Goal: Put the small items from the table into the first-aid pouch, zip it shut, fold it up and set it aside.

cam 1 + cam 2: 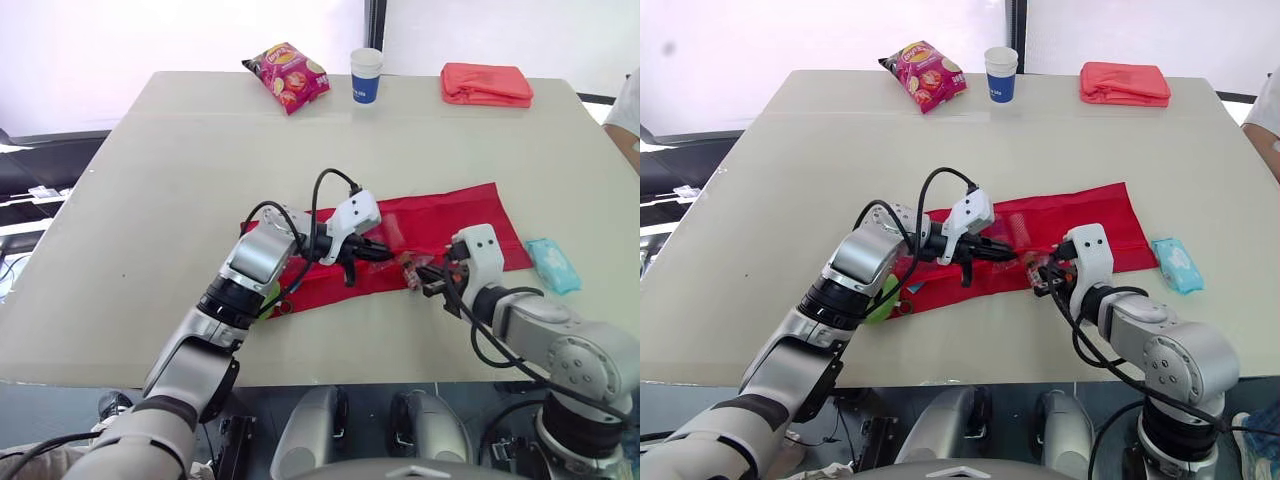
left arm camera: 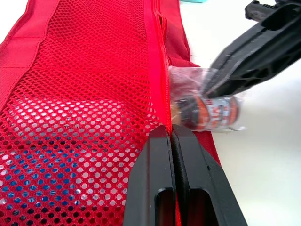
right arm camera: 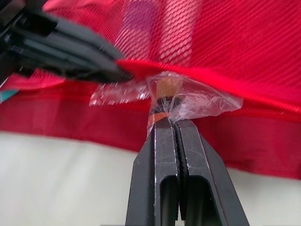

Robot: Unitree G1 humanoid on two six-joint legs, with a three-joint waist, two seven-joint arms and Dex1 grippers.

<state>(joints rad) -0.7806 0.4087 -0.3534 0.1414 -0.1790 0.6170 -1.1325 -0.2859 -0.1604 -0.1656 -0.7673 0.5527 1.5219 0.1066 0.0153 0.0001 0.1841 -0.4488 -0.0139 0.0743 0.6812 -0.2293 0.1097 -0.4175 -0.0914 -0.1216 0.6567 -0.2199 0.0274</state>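
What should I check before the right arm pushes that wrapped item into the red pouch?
1. The right gripper is shut on the wrapped item: ok.
2. The left gripper is shut on the zipper edge of the red pouch: ok.
3. The wrapped item sits right at that zipper edge: ok.
4. The pocket mouth is lifted wide enough for it: cannot tell.
5. All small items are packed: not ok, the blue packet lies on the table beside the pouch.
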